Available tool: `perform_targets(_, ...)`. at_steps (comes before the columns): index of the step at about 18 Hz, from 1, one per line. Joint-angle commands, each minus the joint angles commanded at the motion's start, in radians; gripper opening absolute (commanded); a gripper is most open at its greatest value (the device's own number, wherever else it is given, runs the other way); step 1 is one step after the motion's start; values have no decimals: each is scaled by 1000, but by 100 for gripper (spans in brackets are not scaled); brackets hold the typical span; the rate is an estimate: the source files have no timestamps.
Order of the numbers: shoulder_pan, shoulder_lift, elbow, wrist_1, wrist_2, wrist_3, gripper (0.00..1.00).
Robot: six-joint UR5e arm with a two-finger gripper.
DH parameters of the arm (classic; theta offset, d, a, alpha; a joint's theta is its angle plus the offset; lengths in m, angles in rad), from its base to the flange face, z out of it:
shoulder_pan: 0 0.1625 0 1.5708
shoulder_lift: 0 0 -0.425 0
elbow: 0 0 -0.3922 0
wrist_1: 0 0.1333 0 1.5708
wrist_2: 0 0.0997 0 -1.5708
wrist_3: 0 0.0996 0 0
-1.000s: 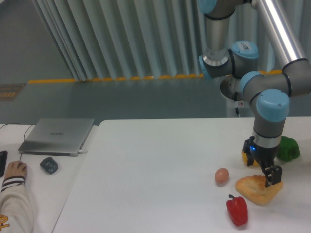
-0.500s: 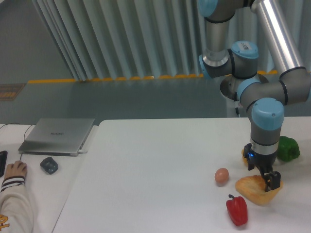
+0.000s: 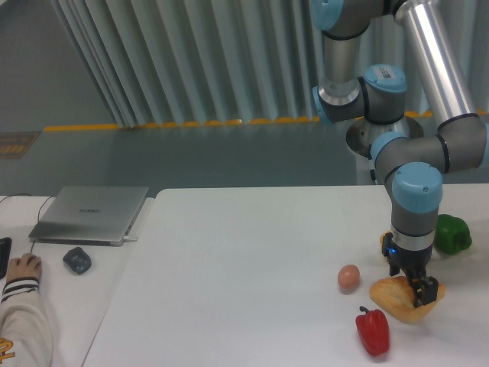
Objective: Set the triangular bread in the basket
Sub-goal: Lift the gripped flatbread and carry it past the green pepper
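The triangular bread (image 3: pixel 393 296), a flat golden-tan wedge, lies on the white table (image 3: pixel 252 260) near the front right. My gripper (image 3: pixel 424 295) points straight down over the wedge's right part, its dark fingertips (image 3: pixel 430 290) down at the crust. The jaws are wide open and the bread still rests on the table. The basket is out of view.
A small brown egg (image 3: pixel 348 277) lies just left of the bread and a red pepper (image 3: pixel 372 331) in front of it. A green pepper (image 3: pixel 452 234) and an orange object (image 3: pixel 386 245) sit behind the arm. A laptop (image 3: pixel 90 213), a dark mouse (image 3: pixel 76 261) and a person's hand (image 3: pixel 23 267) are at the left.
The gripper has come down and slightly left onto the right part of the bread. The bread, egg and peppers have stayed in place.
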Motion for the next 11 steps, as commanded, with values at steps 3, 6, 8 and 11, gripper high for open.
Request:
perform_targets(3, 11, 18, 12, -2, -2, 2, 44)
perform_targets(6, 12, 38, 40, -6, 0, 0, 38)
perform_targets(8, 20, 49, 45, -8, 0, 2, 38)
perform_targets(11, 47, 89, 46, -14, 0, 2, 37)
